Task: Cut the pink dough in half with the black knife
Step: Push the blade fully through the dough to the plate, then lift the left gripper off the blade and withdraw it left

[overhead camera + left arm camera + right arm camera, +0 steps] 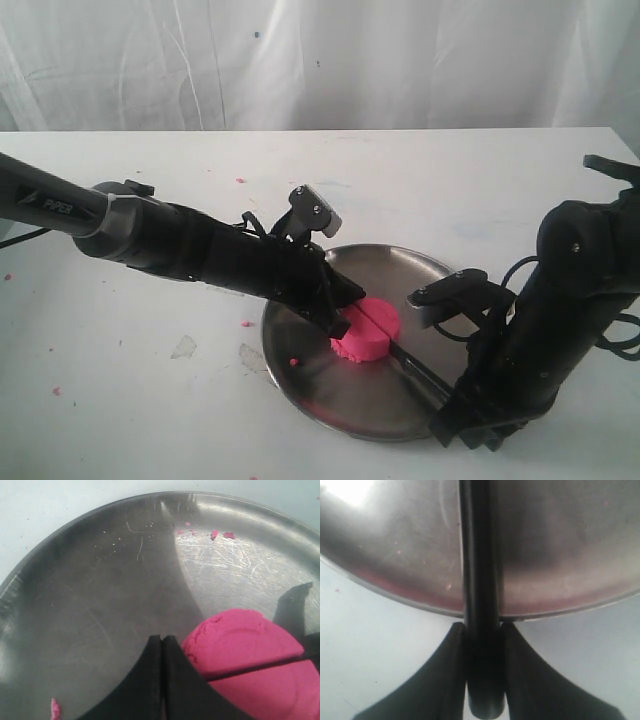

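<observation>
Pink dough [366,330] sits mid steel plate [400,262] with a dark slit across its top; can't tell if it's cut fully through. Left gripper [162,652] is at dough's 9 o'clock in exterior view, fingers pressed together, empty, against dough edge. Right gripper [482,642] is at plate's 4 o'clock rim, clamped on black knife [480,580] handle. Blade is mostly buried in the slit, tip hidden.

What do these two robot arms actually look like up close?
Both arms are matte black. The left arm has a grey band and white PIPER lettering, plus a grey-capped box at its wrist. The right arm trails looping black cables. The left end effector and right end effector both have tapered black fingers.
</observation>
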Robot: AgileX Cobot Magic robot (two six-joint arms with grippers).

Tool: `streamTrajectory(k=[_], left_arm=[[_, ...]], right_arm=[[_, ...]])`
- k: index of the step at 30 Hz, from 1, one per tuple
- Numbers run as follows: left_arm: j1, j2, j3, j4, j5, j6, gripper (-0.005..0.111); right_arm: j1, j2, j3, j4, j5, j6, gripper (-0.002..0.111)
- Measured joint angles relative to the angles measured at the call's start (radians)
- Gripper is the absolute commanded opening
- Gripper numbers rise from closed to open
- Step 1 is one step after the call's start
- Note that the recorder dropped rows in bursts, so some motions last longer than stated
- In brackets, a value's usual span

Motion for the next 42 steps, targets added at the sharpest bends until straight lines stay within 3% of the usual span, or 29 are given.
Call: streamTrajectory(k=[13,27,35,42], left_arm=[[0.0,-0.005,-0.024,0.03,-0.057,0.002,0.0],[0.0,-0.149,-0.046,0.069,-0.059,-0.064,0.0],[0.0,-0.153,0.013,0.143,-0.079,-0.094,0.0],[0.0,-0.341,0.018,0.155,-0.174,-0.131,0.0]], right_arm=[[0.0,0.0,0.0,0.008,0.0,0.0,0.0],[0.0,0.0,0.0,0.011,-0.002,0.01,0.0],[0.0,0.0,0.0,0.012,-0.002,0.01,0.0],[0.0,0.0,0.0,0.012,-0.002,0.01,0.0]])
